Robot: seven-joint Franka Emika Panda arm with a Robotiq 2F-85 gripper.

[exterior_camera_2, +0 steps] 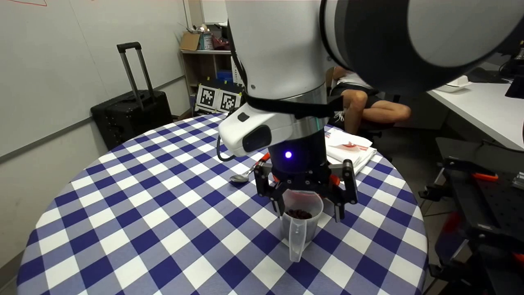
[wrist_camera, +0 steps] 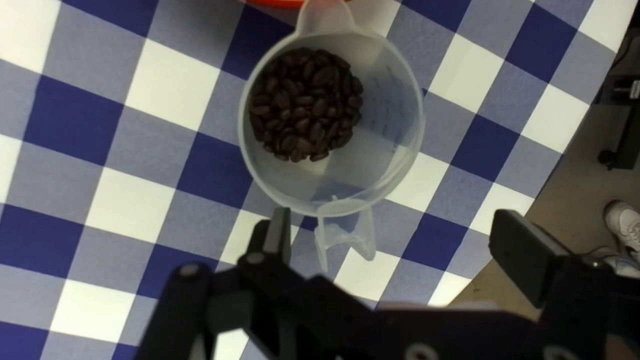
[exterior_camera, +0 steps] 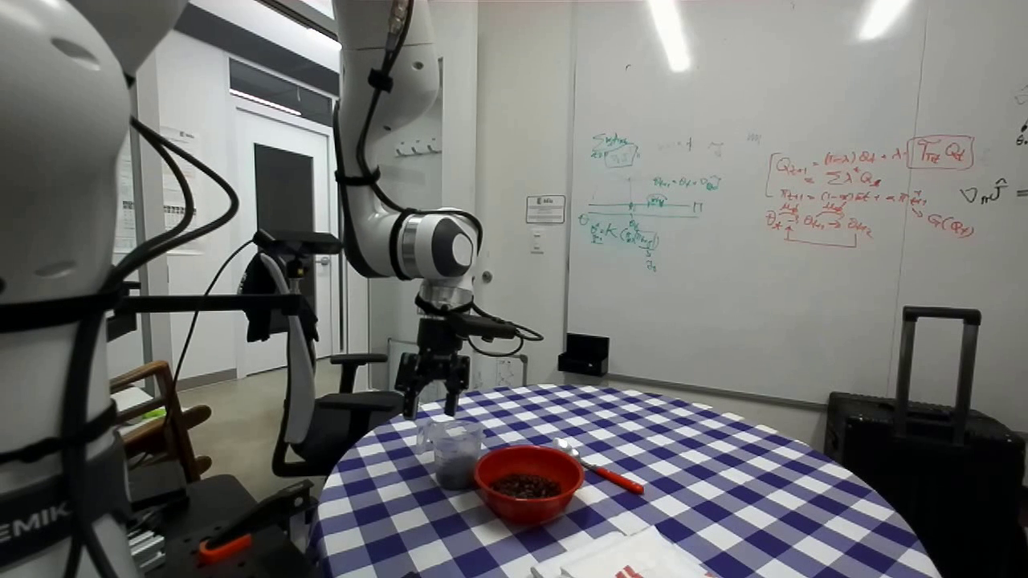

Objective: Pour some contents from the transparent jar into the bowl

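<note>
I have my gripper (exterior_camera: pixel 430 412) pointed down over the table, its two fingers (wrist_camera: pixel 525 255) standing wide apart. The transparent jar (wrist_camera: pixel 387 115) is just below me and a little ahead, upright on the blue-and-white checked tablecloth (exterior_camera: pixel 723 466). In an exterior view my fingertips show just above its rim. From the wrist I see its handle (wrist_camera: pixel 347 222) turned back toward me, lying in that picture between my two fingers and closer to one than the other; its spout (wrist_camera: pixel 325 17) points away from me. Looking down into it, I see dark beans (wrist_camera: pixel 307 107) at the bottom.

The red bowl (exterior_camera: pixel 518 512) sits past the spout, farther from my gripper than the jar, so only its edge enters the wrist view. Dark pieces (exterior_camera: pixel 524 486) lie inside it. I cannot tell whether jar and bowl touch. Lower than my fingers and off to one side, a red-handled spoon (exterior_camera: pixel 617 479) lies near the bowl. Farther out from me than the bowl lies a white folded bundle (exterior_camera: pixel 634 558) with red print.
</note>
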